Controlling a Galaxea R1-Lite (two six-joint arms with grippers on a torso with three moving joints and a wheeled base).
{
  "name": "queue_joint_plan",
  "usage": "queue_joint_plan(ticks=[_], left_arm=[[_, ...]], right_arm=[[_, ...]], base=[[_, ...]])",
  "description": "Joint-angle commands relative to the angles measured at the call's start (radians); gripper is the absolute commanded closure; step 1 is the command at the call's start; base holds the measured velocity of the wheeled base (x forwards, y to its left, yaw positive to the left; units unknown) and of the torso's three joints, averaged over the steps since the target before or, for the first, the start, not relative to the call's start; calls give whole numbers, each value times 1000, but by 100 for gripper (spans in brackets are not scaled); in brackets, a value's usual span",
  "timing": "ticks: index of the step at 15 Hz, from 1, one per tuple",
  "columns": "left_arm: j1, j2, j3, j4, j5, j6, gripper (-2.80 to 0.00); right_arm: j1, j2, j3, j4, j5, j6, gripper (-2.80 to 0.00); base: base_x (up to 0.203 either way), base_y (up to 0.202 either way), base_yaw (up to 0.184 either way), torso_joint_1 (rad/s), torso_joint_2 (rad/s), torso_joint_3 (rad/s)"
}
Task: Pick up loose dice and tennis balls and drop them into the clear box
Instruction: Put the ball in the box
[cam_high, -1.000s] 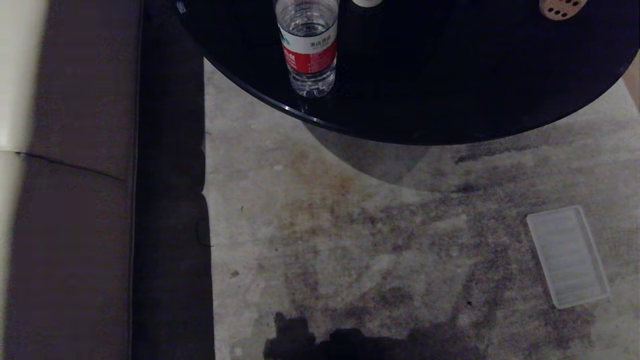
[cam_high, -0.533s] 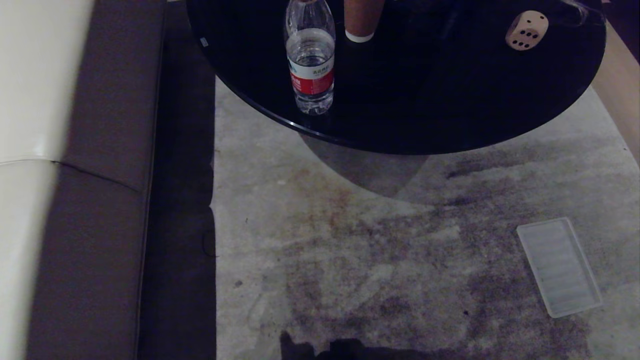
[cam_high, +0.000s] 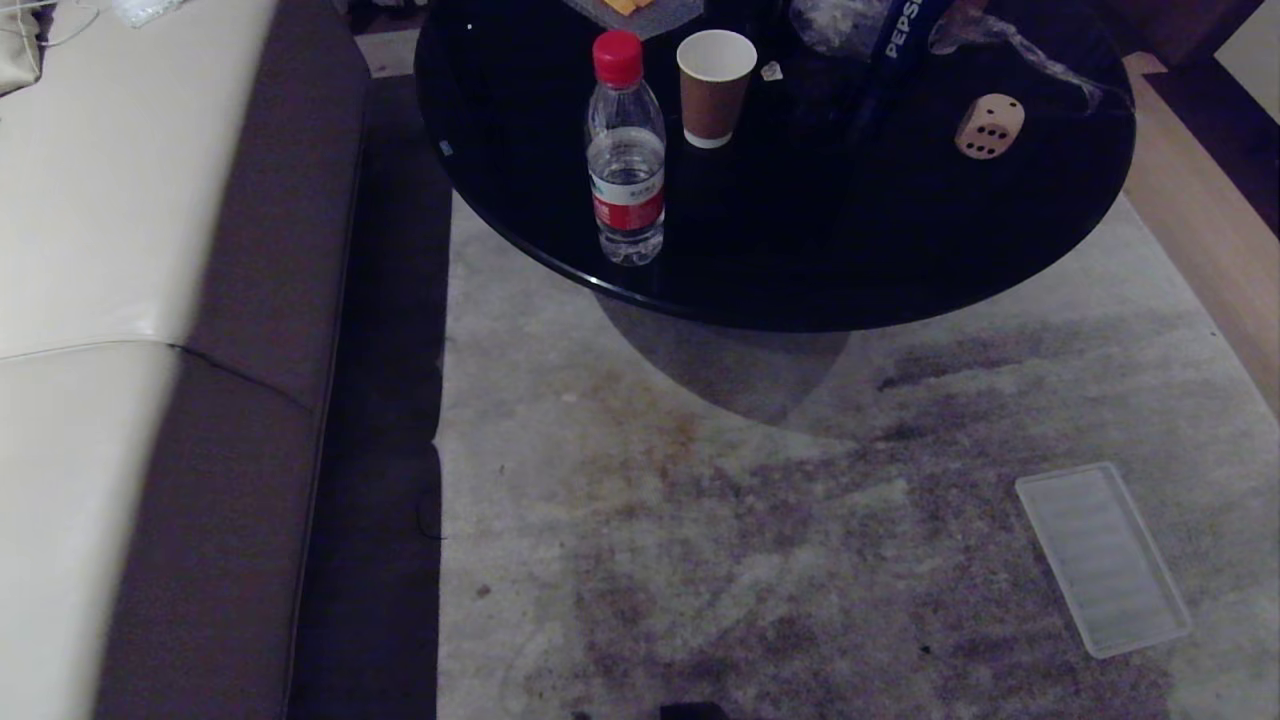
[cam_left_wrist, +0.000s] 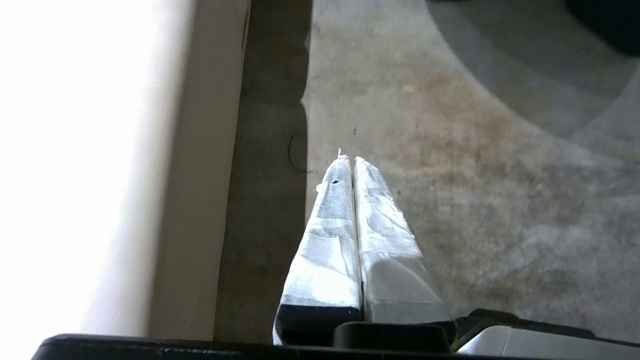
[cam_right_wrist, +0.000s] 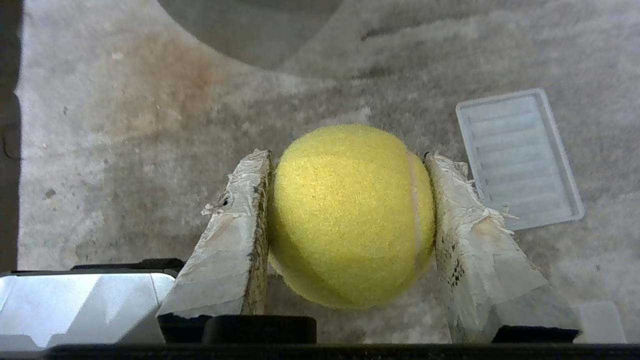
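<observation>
Grey, stained carpet fills the room's floor between a pale sofa and a round black glass table, and the task's things are spread around that table. One tennis ball is already in hand: the right gripper is pinching it, its two taped fingers pressed against the ball's opposite sides and spread about a ball's width, the ball hanging over the carpet on the near side of the table. The beige die sits on the table's far right part, well apart from the held ball, beside a dark Pepsi can. The clear box, the drop place, lies to the right of the loaded gripper; it is the flat ribbed whitish tray on the carpet, near the table's right side and just beyond the held ball in the right wrist view. A water bottle and a paper cup stand on the table's left part. The left gripper hangs over the carpet next to the sofa's base, fingers pressed together and holding nothing. Neither arm appears in the head view.
</observation>
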Motion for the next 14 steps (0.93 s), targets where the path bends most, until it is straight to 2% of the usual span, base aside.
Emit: queue_joint_plan(ticks=[1,14], left_arm=[[0,2,2,-1,2,-3,0],[0,2,2,-1,2,-4,0]], right_arm=[[0,2,0,0,0,1,0],[0,2,1,0,0,1,0]], base=[[0,0,0,-2,7,198],[0,0,0,3,0,203]])
